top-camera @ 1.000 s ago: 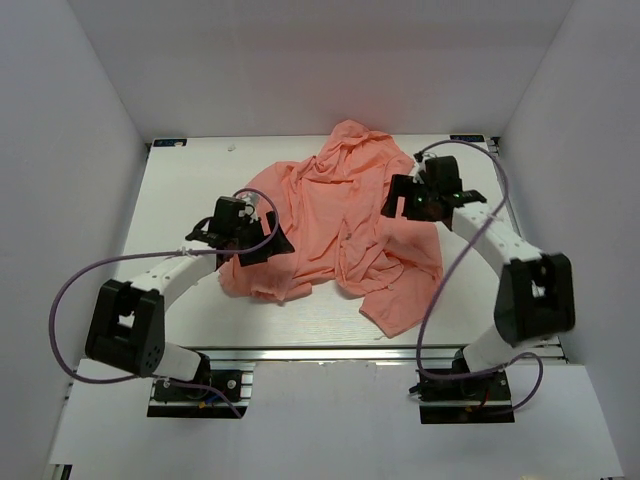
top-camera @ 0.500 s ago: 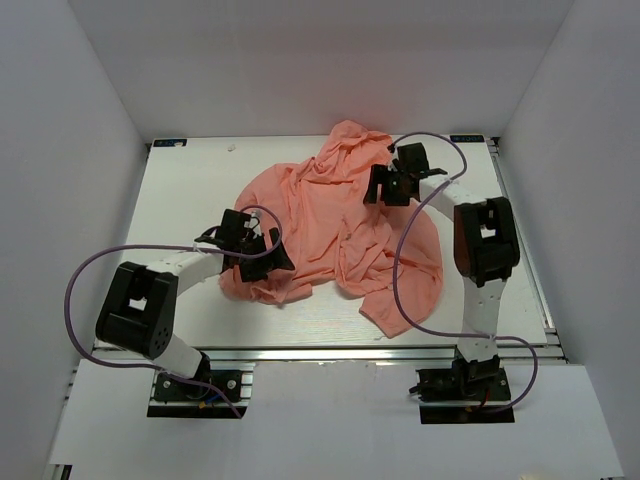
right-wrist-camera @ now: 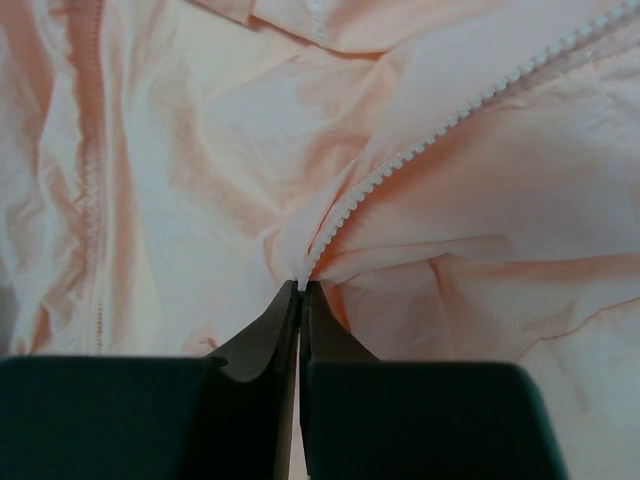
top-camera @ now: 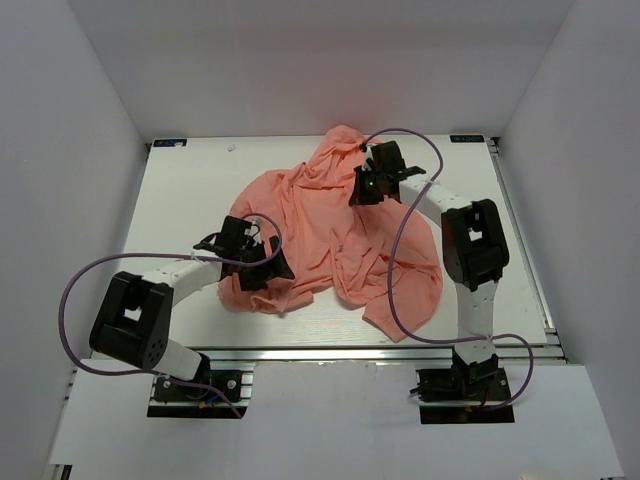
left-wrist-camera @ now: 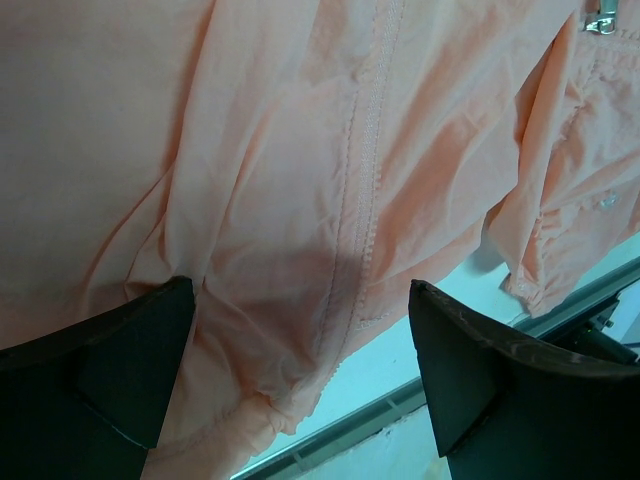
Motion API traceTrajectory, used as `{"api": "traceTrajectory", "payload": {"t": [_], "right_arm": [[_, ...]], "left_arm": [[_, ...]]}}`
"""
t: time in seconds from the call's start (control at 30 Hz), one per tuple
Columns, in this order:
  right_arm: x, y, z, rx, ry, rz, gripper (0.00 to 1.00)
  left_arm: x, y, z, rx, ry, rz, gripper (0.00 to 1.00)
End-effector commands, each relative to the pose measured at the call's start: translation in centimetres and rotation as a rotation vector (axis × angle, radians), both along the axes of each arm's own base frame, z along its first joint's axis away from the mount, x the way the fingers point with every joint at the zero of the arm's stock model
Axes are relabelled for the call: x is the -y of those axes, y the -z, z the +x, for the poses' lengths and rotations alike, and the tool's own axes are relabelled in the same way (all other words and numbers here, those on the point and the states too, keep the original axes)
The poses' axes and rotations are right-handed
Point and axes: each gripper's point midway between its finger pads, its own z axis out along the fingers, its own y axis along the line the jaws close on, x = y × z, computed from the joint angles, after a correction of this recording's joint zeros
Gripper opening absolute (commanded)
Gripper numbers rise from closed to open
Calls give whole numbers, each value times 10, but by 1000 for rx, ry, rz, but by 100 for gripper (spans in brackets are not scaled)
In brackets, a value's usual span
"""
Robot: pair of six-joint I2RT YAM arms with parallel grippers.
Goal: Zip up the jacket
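The salmon-pink jacket [top-camera: 330, 235] lies crumpled across the middle of the white table. My right gripper [top-camera: 364, 186] rests on its upper part near the hood. In the right wrist view that gripper [right-wrist-camera: 301, 290] is shut on a pinch of the jacket [right-wrist-camera: 180, 170] at the end of a white zipper tooth row [right-wrist-camera: 430, 130]. My left gripper [top-camera: 262, 262] hovers over the jacket's lower left hem. The left wrist view shows it [left-wrist-camera: 300, 370] wide open, nothing between the fingers, above a zipper seam [left-wrist-camera: 360, 160]. A small metal zipper pull [left-wrist-camera: 600, 18] shows at that view's top right.
White walls enclose the table [top-camera: 180, 190] on three sides. An aluminium rail [top-camera: 330, 352] runs along the near edge, close under the jacket's hem. Purple cables [top-camera: 75, 290] loop from both arms.
My right gripper has swung left onto the jacket's upper part and closed on the zipper edge. The left gripper shifted slightly nearer over the hem and stayed open.
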Motion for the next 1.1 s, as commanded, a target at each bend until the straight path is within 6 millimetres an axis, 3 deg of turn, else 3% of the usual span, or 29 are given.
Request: {"api": "traceTrajectory", "payload": {"t": [0.0, 0.2, 0.33, 0.43, 0.47, 0.5, 0.57, 0.6, 0.67, 0.7, 0.73, 0.77, 0.8, 0.83, 0.87, 0.9, 0.93, 0.97, 1.0, 1.07], "right_arm": [[-18, -50, 6, 76, -2, 58, 0], [-45, -88, 37, 113, 215, 154, 0], [-52, -85, 71, 145, 420, 202, 0], [-70, -90, 88, 133, 432, 263, 2], [-78, -92, 89, 132, 404, 283, 12], [-87, -94, 90, 135, 366, 301, 33], [-98, -90, 77, 132, 258, 283, 52], [-102, -98, 67, 151, 218, 262, 66], [-94, -88, 52, 167, 151, 170, 80], [-94, -107, 41, 197, 117, 163, 88], [-86, -94, 27, 164, 103, 114, 89], [-80, -94, 19, 174, 78, 78, 89], [-78, -115, 6, 203, 55, 79, 89], [-68, -95, -9, 168, 53, 36, 89], [-64, -94, -19, 174, 31, 13, 89], [-65, -111, -34, 200, 10, 24, 89], [-58, -107, -41, 212, 29, -16, 89], [-52, -87, -57, 177, 15, -65, 89], [-54, -90, -70, 190, 11, -94, 89], [-45, -73, -90, 109, 54, -160, 89]], "left_arm": [[-5, 5, -25, -66, 11, 29, 98], [-6, 7, -33, -88, 1, 40, 98], [-8, 6, -34, -92, -8, 53, 98], [-11, 6, -38, -95, -14, 68, 98], [-12, 3, -37, -86, -22, 73, 98], [-13, 2, -38, -82, -24, 76, 98], [-15, -1, -37, -75, -35, 86, 98], [-17, -4, -34, -52, -45, 95, 98], [-20, -9, -29, -34, -62, 106, 98], [-22, -12, -26, -18, -76, 114, 98], [-22, -13, -24, -13, -80, 116, 98], [-21, -18, -20, 2, -85, 110, 98], [-20, -20, -18, 7, -88, 112, 98], [-20, -23, -13, 24, -103, 108, 98], [-19, -26, -9, 36, -112, 104, 98], [-19, -29, -6, 46, -126, 100, 98], [-18, -33, -2, 63, -143, 89, 98], [-18, -36, 1, 72, -153, 84, 98], [-17, -41, 4, 86, -164, 78, 98], [-25, -46, 11, 107, -231, 100, 98]]}}
